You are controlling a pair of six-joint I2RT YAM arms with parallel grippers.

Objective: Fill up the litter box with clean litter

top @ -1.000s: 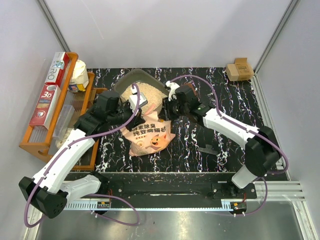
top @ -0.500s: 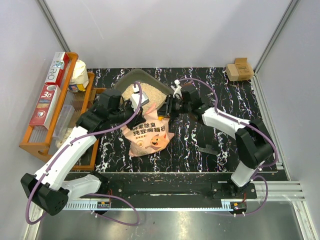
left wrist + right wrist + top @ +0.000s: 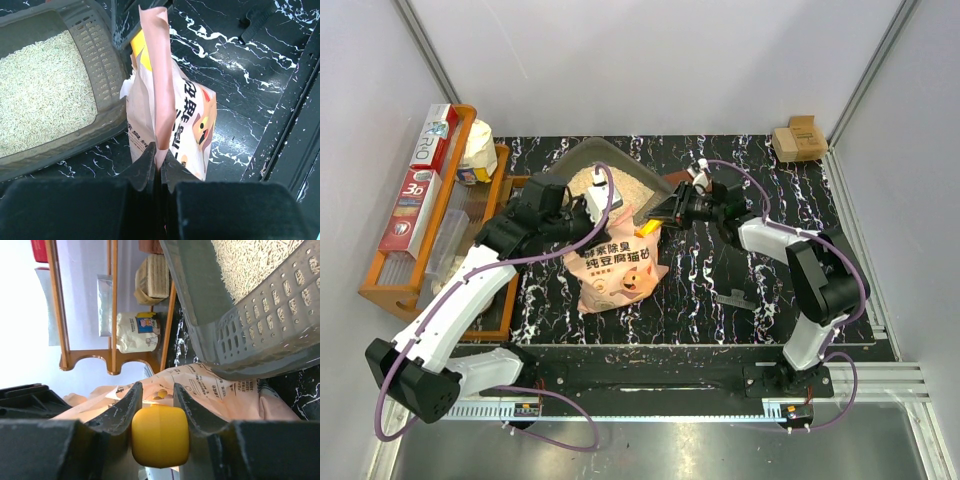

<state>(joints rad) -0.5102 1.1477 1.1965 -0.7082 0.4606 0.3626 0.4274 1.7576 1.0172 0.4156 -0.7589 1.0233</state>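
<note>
The dark grey litter box stands at the back middle of the table with beige clean litter in it. It also shows in the left wrist view with the litter. The pink cat-printed bag stands just in front of it. My left gripper is shut on the bag's top edge. My right gripper is shut on the yellow scoop at the bag's mouth, beside the box's perforated rim. The scoop's yellow end shows there.
An orange wooden rack with boxes and rolls stands along the left edge. A small cardboard box sits at the back right corner. A small black part lies on the table right of the bag.
My right wrist has drawn back to the right and tilted, and the yellow scoop now shows at the bag's mouth. My left gripper has kept its hold on the bag.
</note>
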